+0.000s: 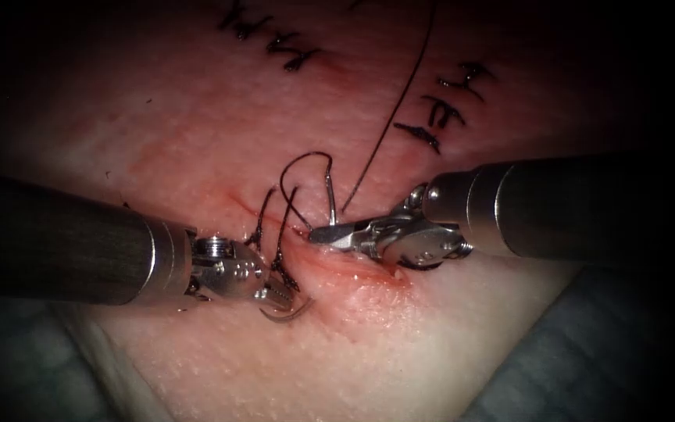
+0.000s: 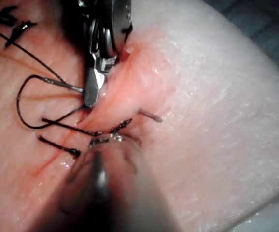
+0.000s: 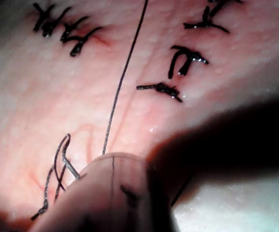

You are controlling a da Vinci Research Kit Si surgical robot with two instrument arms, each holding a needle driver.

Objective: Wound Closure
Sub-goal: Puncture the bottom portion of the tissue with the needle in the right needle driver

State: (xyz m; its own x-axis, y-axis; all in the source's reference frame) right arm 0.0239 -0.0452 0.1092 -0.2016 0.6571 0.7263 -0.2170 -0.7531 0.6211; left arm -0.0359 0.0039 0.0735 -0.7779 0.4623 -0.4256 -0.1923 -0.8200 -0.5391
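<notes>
Pale tissue lies around; my left tool clamps the needle at the cut's left edge; my right tool pinches thread.

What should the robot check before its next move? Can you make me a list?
1. Left gripper has the needle: ok, shut on it about mid-curve.
2. Needle out of the tissue: cannot tell. One end pokes free in the left wrist view; the other is hidden.
3. Right gripper has the thread: ok, it looks shut on it, just above the cut.
4. Thread free of knots: cannot tell. It makes a loop by the right gripper.
5. Grippers apart: ok, they do not touch.
</notes>
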